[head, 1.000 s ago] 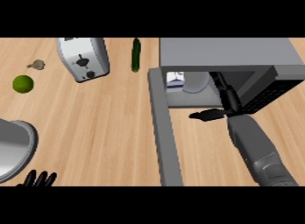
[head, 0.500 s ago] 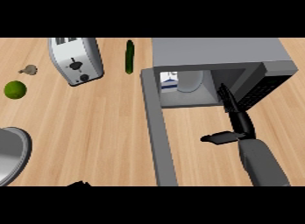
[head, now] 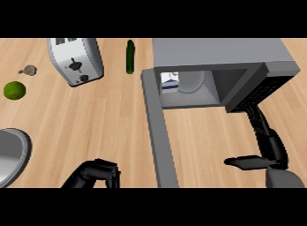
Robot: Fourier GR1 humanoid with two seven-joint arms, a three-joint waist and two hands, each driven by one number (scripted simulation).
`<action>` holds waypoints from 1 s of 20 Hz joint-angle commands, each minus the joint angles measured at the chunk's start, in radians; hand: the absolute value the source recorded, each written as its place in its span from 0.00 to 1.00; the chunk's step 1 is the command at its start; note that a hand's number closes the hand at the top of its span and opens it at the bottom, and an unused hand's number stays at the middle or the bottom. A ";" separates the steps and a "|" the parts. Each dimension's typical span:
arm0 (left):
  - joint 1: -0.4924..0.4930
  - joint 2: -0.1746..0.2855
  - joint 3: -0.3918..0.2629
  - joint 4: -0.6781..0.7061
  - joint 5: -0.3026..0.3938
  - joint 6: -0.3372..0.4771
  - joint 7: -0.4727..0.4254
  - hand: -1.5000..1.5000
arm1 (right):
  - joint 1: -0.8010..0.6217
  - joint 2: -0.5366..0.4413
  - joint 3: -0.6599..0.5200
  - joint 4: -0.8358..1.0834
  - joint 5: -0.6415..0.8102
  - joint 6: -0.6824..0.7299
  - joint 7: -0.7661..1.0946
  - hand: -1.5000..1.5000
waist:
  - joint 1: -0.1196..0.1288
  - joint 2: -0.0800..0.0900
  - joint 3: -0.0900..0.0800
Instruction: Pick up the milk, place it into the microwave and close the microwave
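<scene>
The wooden counter (head: 84,119) fills the frame. The grey microwave (head: 215,50) sits in the upper right with its cavity open toward the lower edge. Its door (head: 159,132) is swung fully out and runs as a long grey strip from the cavity's left side down to the bottom centre. At the lower left edge, part of a large metal bowl (head: 3,154) shows, and what it holds cannot be seen. A silver toaster (head: 75,62) lies tilted at the upper left.

The right hand (head: 272,148) is at the lower right, its fingers (head: 257,117) straight and together, pointing up to the microwave's right front corner. Whether they touch it cannot be told. Its thumb (head: 244,162) sticks out to the left, and the hand holds nothing. The left hand (head: 94,171) is at the bottom, left of the door, with fingers curled and empty.

A cucumber (head: 129,56) lies upright between toaster and microwave, and a lime (head: 14,90) sits at the left.

The milk (head: 170,82) stands inside the cavity at its left rear, well apart from both hands
</scene>
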 commanded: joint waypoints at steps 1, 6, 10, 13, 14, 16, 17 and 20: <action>-0.182 -0.003 -0.049 0.135 -0.018 0.046 0.075 1.00 | 0.158 -0.030 0.002 -0.210 -0.028 0.032 0.043 0.00 | 0.004 0.006 0.001; -0.324 -0.003 -0.132 0.377 -0.092 -0.006 0.080 1.00 | 0.282 -0.041 -0.021 -0.311 -0.059 0.055 0.023 0.00 | -0.006 0.010 0.001; -0.447 -0.003 -0.245 0.600 -0.019 0.133 -0.005 1.00 | 0.285 -0.083 -0.057 -0.457 -0.129 0.106 0.139 0.00 | 0.017 0.012 0.001; -0.533 -0.003 -0.313 0.764 0.067 0.185 -0.123 1.00 | 0.330 -0.100 -0.082 -0.487 -0.192 0.169 0.116 0.00 | 0.009 0.015 0.000; -0.616 -0.003 -0.333 0.795 0.107 0.195 -0.070 1.00 | 0.322 -0.126 -0.095 -0.481 -0.207 0.193 0.103 0.00 | 0.003 0.016 0.001; -0.621 -0.003 -0.437 0.884 0.133 0.264 -0.153 1.00 | 0.324 -0.116 -0.089 -0.473 -0.222 0.200 0.081 0.00 | -0.007 0.019 0.001; -0.671 -0.003 -0.441 0.890 0.223 0.277 -0.112 1.00 | 0.342 -0.114 -0.079 -0.534 -0.247 0.217 0.127 0.00 | -0.022 0.020 -0.001; -0.720 -0.003 -0.554 0.927 0.263 0.419 -0.124 1.00 | 0.320 -0.137 -0.076 -0.555 -0.283 0.244 0.140 0.00 | -0.035 0.022 0.000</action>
